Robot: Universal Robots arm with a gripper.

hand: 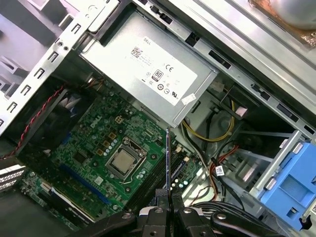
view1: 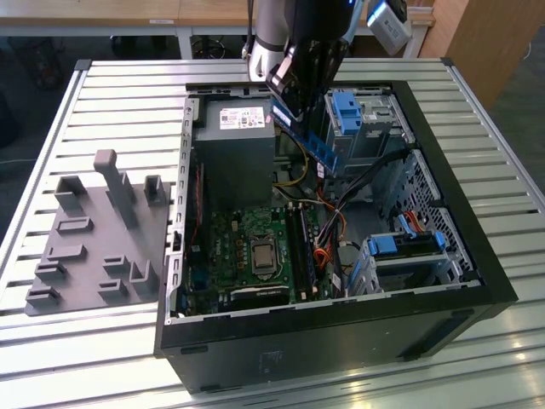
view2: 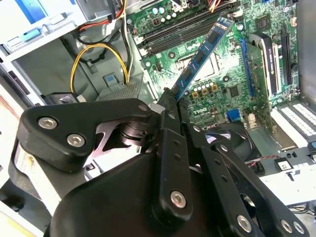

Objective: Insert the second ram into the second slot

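Gripper [view2: 167,101]: jaws clamped on second ram [view2: 203,53] | ram tilted, in the air over motherboard [hand: 89,143] | well apart from memory slots [view1: 300,243]

Arm [view1: 274,34] down from above, pincer [hand: 168,197] (fingers tight together) on one end of the second ram [view2: 200,56].

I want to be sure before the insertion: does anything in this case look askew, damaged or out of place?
Only the ram is askew: the gripper grips one end and it hangs slanted in the air above the open case, in no slot yet. Nothing looks damaged.
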